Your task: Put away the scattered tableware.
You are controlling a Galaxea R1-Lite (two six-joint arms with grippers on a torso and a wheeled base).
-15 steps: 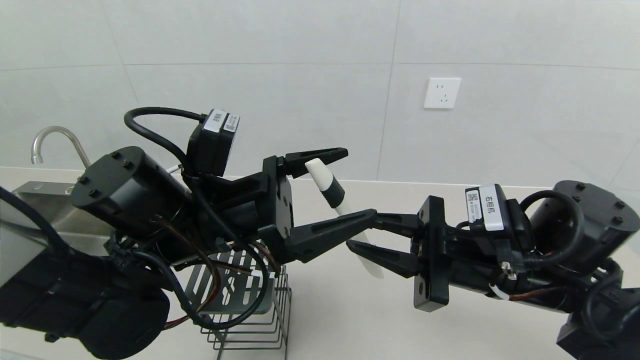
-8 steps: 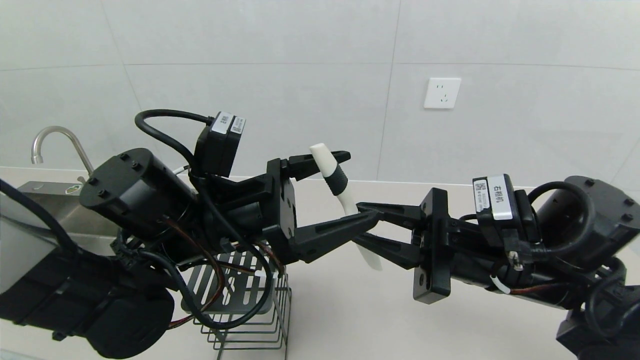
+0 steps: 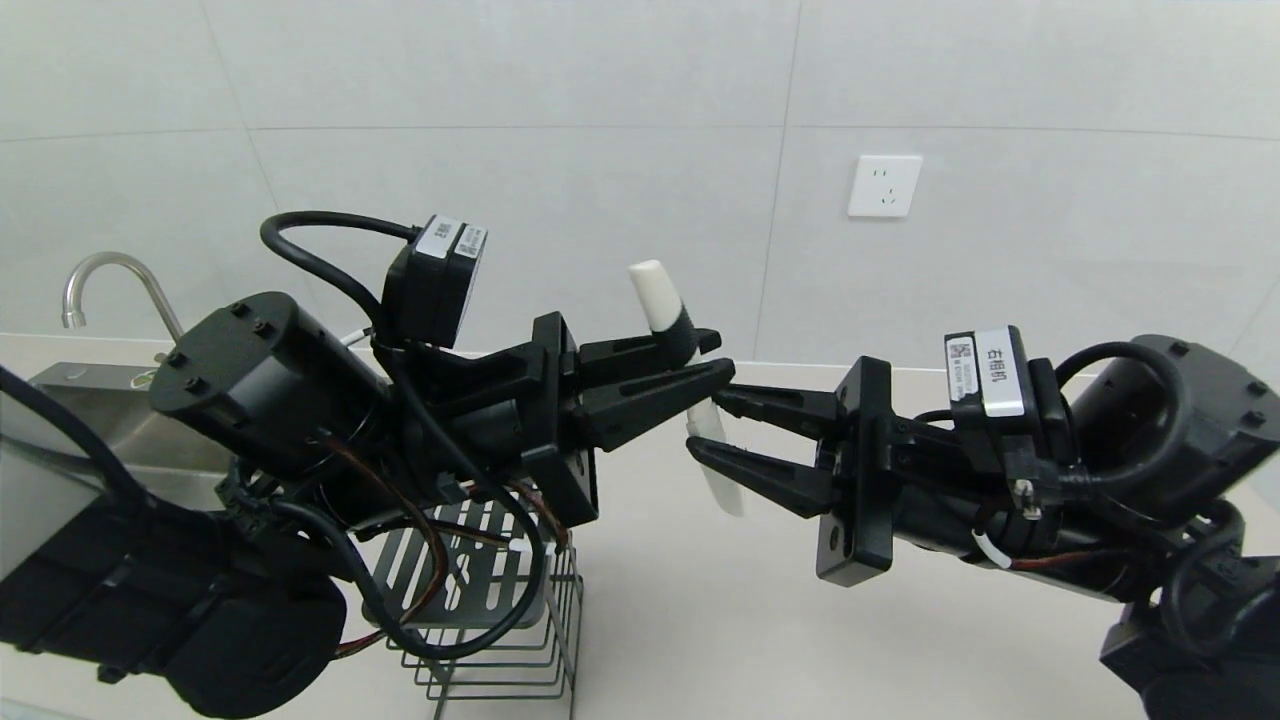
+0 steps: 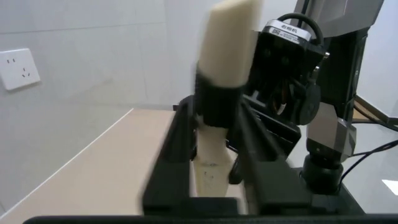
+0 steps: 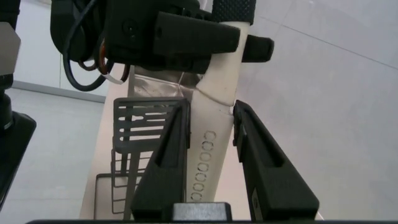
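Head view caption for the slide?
Left gripper and right gripper both hold a white utensil over the counter, near a wire rack.

knife (image 3: 660, 300) upright above counter (image 3: 700, 620) | left gripper (image 3: 715, 355) on its handle, right gripper (image 3: 705, 422) just below on blade | rack (image 3: 480, 590) on counter, lower left | tap (image 3: 110, 265) far left

White label (image 3: 985, 378), code square plus characters, on right wrist camera (image 3: 1045, 425); two smaller code labels (image 3: 446, 240) on left wrist camera (image 3: 425, 295).

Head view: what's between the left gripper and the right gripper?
A white utensil with a black band, near upright, gripped by the left gripper and right gripper, seen in the head view.
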